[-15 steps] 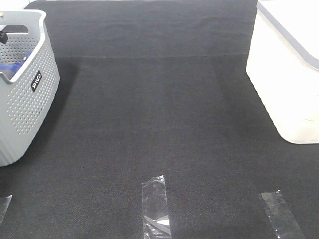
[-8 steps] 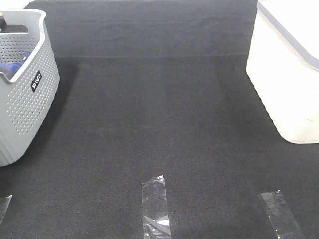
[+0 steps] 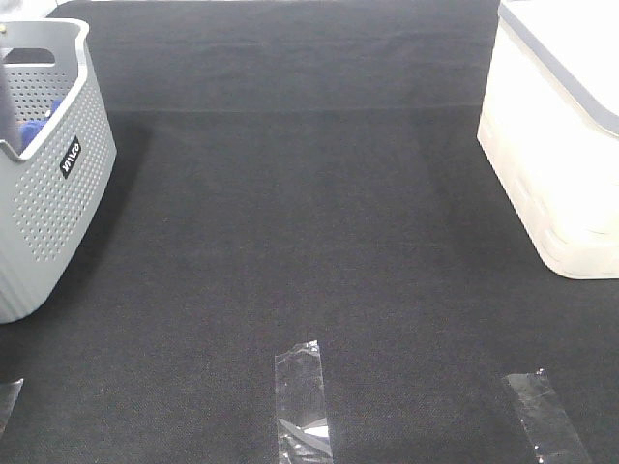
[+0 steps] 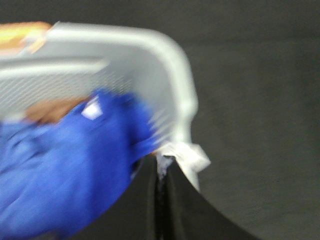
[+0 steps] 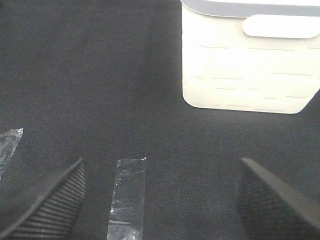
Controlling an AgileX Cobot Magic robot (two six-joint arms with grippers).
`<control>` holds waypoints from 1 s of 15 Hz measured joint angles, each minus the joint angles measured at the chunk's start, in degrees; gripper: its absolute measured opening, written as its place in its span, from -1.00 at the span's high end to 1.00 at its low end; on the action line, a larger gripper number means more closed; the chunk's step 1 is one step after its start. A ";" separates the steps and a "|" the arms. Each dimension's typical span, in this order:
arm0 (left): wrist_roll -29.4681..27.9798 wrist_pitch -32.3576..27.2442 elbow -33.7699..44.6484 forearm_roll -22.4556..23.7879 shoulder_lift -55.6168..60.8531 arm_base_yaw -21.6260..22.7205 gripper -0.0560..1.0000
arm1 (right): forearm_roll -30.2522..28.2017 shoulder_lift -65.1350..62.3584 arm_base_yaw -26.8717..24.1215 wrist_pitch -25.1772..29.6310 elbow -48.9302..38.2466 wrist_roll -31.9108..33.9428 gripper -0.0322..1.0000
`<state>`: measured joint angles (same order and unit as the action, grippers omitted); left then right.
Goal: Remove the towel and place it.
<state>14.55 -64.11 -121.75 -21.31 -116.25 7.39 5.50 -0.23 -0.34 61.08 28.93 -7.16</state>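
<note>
A narrow slate-grey strip, seemingly the towel [image 3: 6, 106], hangs upright at the picture's left edge inside the grey perforated basket [image 3: 58, 193]. A bright blue cloth [image 3: 34, 128] lies in the basket beside it. The left wrist view is blurred. In it my left gripper [image 4: 160, 165] has its dark fingers pressed together over the basket rim [image 4: 175, 65], pinching a small pale bit of fabric [image 4: 187, 157], with the blue cloth [image 4: 65, 170] below. The left gripper is out of the high view. My right gripper [image 5: 160, 200] is open and empty above the dark mat.
A white lidded bin [image 3: 561, 145] stands at the right, also in the right wrist view [image 5: 250, 65]. Clear tape strips [image 3: 302, 396] [image 3: 544, 416] lie on the dark mat near the front edge. Something brown [image 4: 50, 110] lies in the basket.
The left gripper's dark tip rose at the basket's left edge and left the high view. The grey strip now shows where it was. The right side is unchanged.
</note>
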 joint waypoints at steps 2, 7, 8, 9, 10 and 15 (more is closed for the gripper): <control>3.27 0.00 -2.98 -6.76 1.78 -1.20 0.88 | 0.00 0.00 0.00 0.00 0.00 0.00 -0.54; 8.94 -0.11 -11.29 -20.17 5.04 -6.70 0.88 | 0.00 0.00 0.00 0.00 0.00 0.00 -0.54; 10.77 -0.29 -11.69 -21.89 5.04 -8.59 0.88 | 0.00 0.06 0.00 0.00 0.00 0.00 -0.54; 13.12 -0.57 -11.92 -23.43 5.04 -10.71 0.88 | 0.00 0.34 0.00 0.00 0.00 0.00 -0.54; 15.24 -1.26 -11.97 -24.35 4.98 -13.24 0.88 | 0.86 2.06 0.00 0.00 0.00 0.00 -0.54; 20.91 -5.67 -11.97 -25.44 4.98 -24.75 0.88 | 6.59 13.69 0.00 -0.06 0.00 -2.58 -0.54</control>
<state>35.47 -69.79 -133.73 -46.75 -111.27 -17.36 12.09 13.46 -0.34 61.02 28.93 -9.74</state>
